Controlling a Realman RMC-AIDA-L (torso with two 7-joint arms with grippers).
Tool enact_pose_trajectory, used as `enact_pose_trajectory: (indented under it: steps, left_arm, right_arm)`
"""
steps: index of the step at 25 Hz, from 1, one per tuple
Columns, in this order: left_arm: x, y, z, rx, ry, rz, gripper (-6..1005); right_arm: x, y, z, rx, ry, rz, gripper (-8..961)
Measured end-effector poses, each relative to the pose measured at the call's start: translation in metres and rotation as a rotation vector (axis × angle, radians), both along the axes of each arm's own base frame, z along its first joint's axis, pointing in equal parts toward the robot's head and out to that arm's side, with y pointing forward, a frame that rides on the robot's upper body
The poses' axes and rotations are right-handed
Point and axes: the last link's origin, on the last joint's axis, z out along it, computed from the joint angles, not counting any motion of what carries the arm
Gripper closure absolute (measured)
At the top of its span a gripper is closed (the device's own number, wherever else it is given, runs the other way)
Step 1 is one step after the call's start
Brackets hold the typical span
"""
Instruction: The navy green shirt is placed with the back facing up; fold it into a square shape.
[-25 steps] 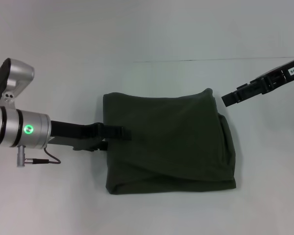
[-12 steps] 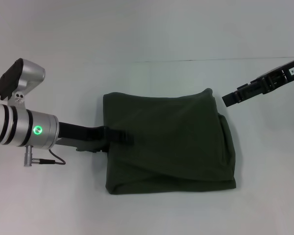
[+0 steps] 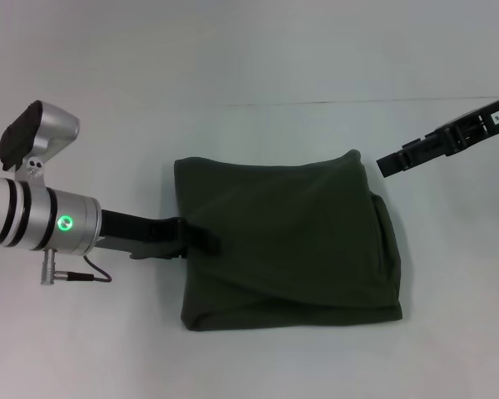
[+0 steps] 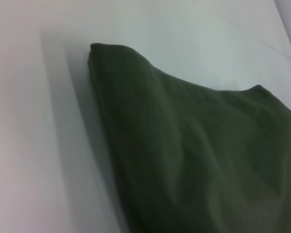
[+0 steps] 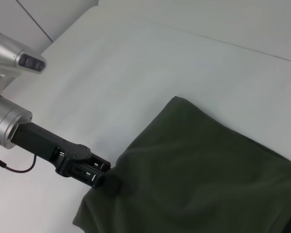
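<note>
The navy green shirt [image 3: 287,241] lies folded into a rough square on the white table, plain side up. It also fills the lower right of the left wrist view [image 4: 199,155] and shows in the right wrist view [image 5: 203,179]. My left gripper [image 3: 201,238] reaches in from the left, low on the table, and its tip rests over the shirt's left edge; the right wrist view shows it there too [image 5: 104,178]. Just beyond the shirt's far right corner my right gripper [image 3: 389,163] hangs in the air, apart from the cloth.
The white table [image 3: 258,66] runs well beyond the shirt on every side. A faint seam line [image 3: 358,102] crosses it behind the shirt. A thin cable [image 3: 87,277] hangs under my left wrist.
My left arm has barely moved, so its tip still sits over the shirt's left edge. My right gripper has stayed where it was. The shirt has kept its shape.
</note>
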Motion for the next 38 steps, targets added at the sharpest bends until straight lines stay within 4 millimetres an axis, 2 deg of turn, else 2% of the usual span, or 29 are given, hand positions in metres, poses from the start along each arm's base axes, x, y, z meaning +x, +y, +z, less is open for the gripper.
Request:
enact_pose_trajectory:
  steps: [5, 9, 16, 24, 35, 38]
  left_arm:
    - [0.000, -0.001, -0.001, -0.003, 0.001, -0.005, 481]
    - [0.000, -0.002, 0.001, -0.015, 0.002, -0.010, 675]
    - [-0.015, -0.001, 0.027, -0.010, 0.011, 0.012, 873]
    - [-0.028, -0.004, 0.050, -0.027, 0.020, 0.026, 870]
    - [-0.034, -0.004, 0.066, -0.022, 0.055, -0.005, 853]
    - [-0.035, -0.002, 0.080, -0.012, 0.084, -0.040, 710]
  right_arm:
    - [0.000, 0.000, 0.000, 0.000, -0.001, 0.000, 44]
    - [0.001, 0.000, 0.000, 0.000, -0.002, -0.002, 44]
    - [0.002, 0.000, 0.000, 0.005, -0.002, -0.005, 44]
    - [0.002, 0.000, 0.000, 0.008, -0.001, -0.005, 44]
    - [0.000, 0.001, -0.002, 0.013, 0.007, -0.001, 44]
    - [-0.005, 0.003, -0.004, 0.023, 0.030, 0.049, 44]
